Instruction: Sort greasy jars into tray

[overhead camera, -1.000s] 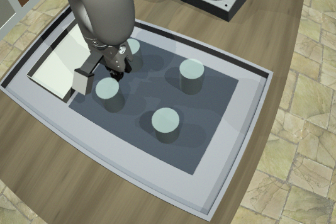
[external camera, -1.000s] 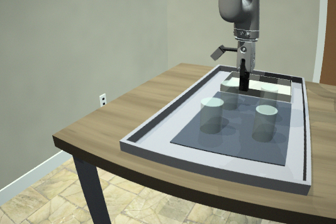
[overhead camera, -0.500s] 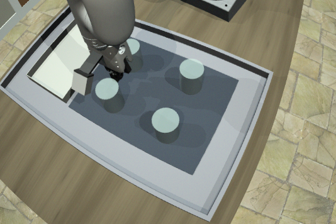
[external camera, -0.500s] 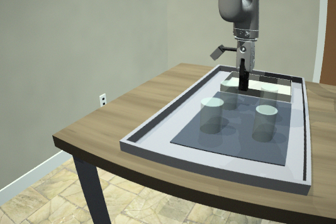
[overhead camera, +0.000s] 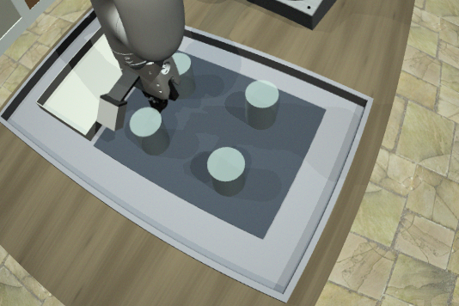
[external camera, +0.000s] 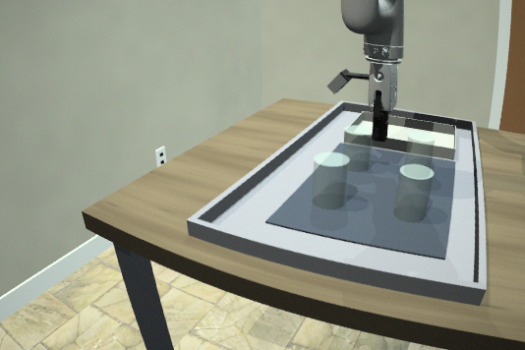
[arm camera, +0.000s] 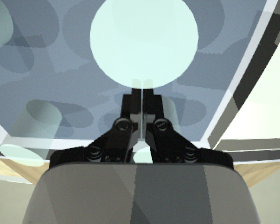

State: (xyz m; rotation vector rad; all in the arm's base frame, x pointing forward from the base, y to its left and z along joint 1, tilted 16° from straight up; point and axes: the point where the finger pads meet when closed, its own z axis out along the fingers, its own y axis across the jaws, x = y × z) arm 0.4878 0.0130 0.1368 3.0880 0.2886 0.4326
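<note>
Four pale green glass jars stand upright on the dark drying mat (overhead camera: 284, 157) (external camera: 379, 234). The near-left jar (overhead camera: 146, 123) (external camera: 358, 155) (arm camera: 145, 40) and the back jar (overhead camera: 182, 64) (external camera: 421, 142) (arm camera: 142, 155) are closest to the cream tray (overhead camera: 79, 97) (external camera: 442, 138) (arm camera: 265, 112). The right jar (overhead camera: 262, 94) (external camera: 414, 197) (arm camera: 37, 125) and the front jar (overhead camera: 226, 164) (external camera: 331, 182) are farther from it. My gripper (overhead camera: 159, 105) (external camera: 379, 140) (arm camera: 141, 92) is shut and empty, tips low between the near-left and back jars; contact with either cannot be told.
The tray holds no jar. A raised rim (overhead camera: 279, 60) (external camera: 263, 177) surrounds the steel table top (overhead camera: 163, 200) (external camera: 275, 254). The robot's base block (overhead camera: 294, 3) stands behind it on the wooden table (overhead camera: 365, 37) (external camera: 162, 195).
</note>
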